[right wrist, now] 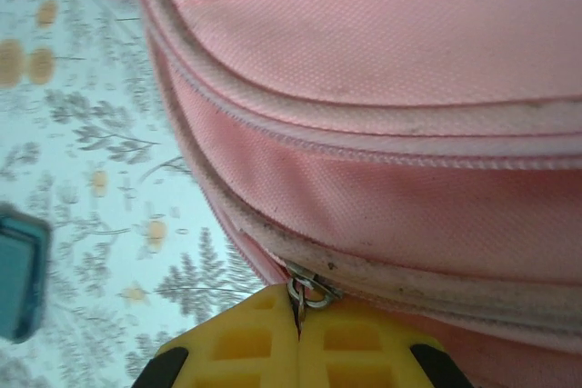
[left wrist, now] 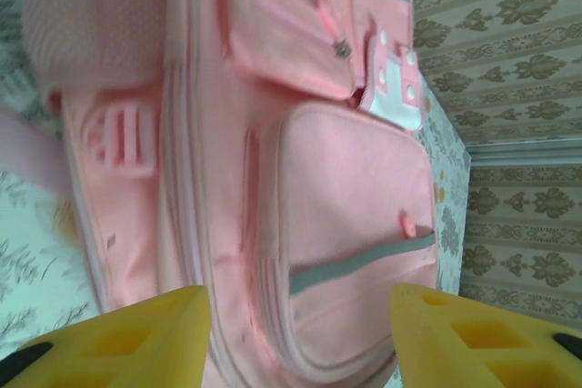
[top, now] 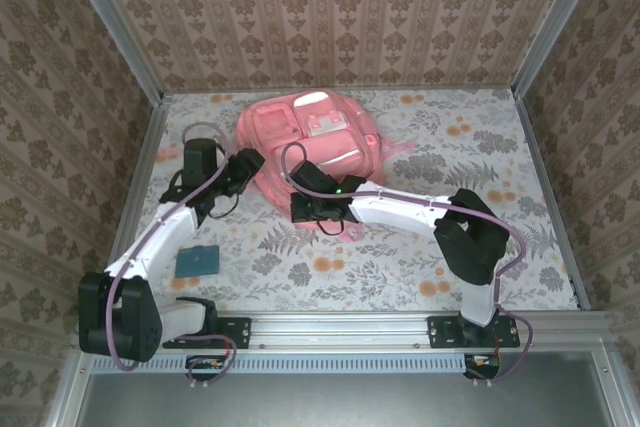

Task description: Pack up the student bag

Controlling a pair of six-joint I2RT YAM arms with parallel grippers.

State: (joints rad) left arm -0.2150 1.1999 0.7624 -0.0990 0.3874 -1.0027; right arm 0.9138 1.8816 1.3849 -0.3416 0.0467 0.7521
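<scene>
Right hand (right wrist: 298, 320) is pinched shut on the zip pull (right wrist: 311, 293) at the near edge of the student bag (top: 310, 132), far-centre on the bench (top: 480, 247). Left hand (left wrist: 296, 320) gapes empty at its left. The fabric looks soft, light and saggy, so it likely needs bracing while unzipping.

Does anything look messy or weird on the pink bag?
Yes, a little. The pink bag has dark grubby specks along its pale edging, near where the right claw pinches the zipper ring. Nothing looks torn or spilled.
</scene>
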